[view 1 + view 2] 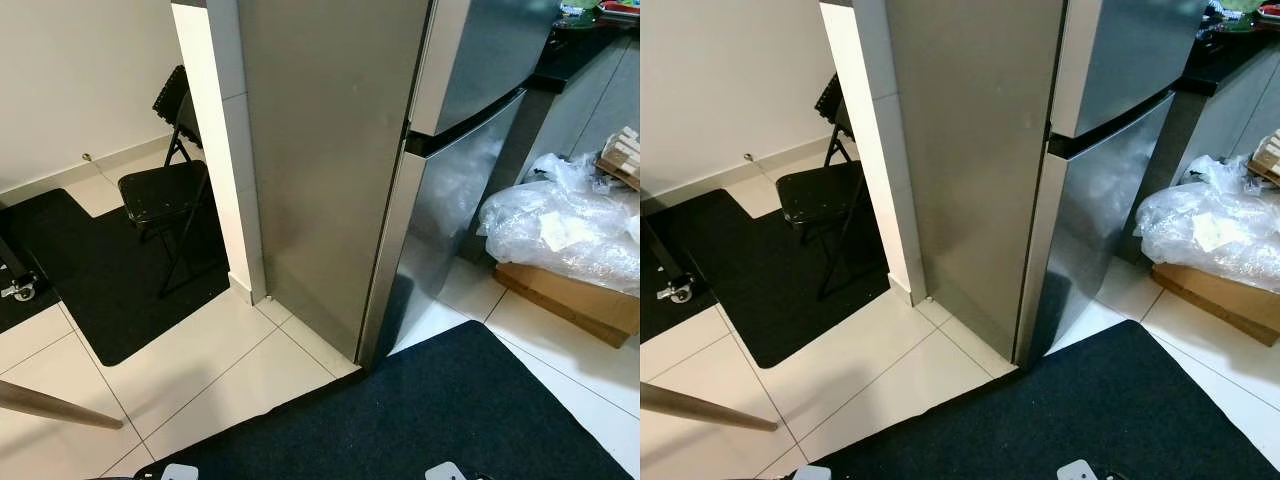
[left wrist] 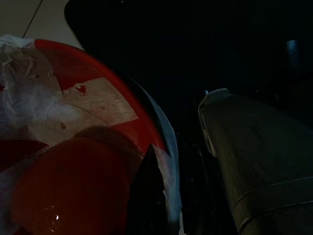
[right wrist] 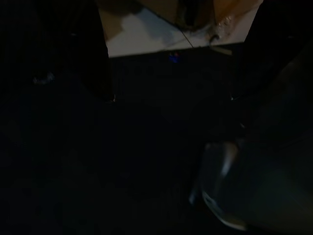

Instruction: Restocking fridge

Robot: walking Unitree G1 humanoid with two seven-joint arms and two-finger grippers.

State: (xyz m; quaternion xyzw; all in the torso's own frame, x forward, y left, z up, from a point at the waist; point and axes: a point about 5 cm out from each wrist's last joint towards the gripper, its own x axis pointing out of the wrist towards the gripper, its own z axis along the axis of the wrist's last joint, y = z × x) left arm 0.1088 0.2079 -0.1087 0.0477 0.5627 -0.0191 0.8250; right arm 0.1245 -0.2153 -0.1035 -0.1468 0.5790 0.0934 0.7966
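From the head camera we look down on a stainless-steel fridge (image 1: 340, 170) standing straight ahead, both doors shut, its near corner pointing at us where the dark mat (image 1: 440, 410) under our feet meets the pale tiled floor (image 1: 210, 370). A white tiled pillar (image 1: 225, 140) stands against the fridge's left side, and beyond it a black folding chair (image 1: 165, 190) sits on a second black mat (image 1: 100, 270), with a caster wheel (image 1: 22, 291) at the far left edge. A wooden pole (image 1: 60, 405) slants in from the lower left. To the right of the fridge, a heap of clear plastic wrap (image 1: 565, 225) lies on a flat cardboard box (image 1: 570, 295), crowding the floor by the lower door; behind it runs a black tabletop (image 1: 580, 50) over grey cabinets. The right eye shows the same layout, slightly shifted. In the left wrist view, which is very dark, a red bowl-like container (image 2: 112, 112) with crumpled clear film (image 2: 29, 93) and a rounded red item (image 2: 73, 191) inside it lies close against the left gripper (image 2: 161, 196); we cannot tell how its jaws stand or whether they grip the rim. A pale rounded part (image 2: 254, 166) shows beside it. The right wrist view is nearly black: a strip of tile and cardboard (image 3: 171, 24) is lit, and for the right gripper (image 3: 220, 196) we cannot tell the jaws' state.
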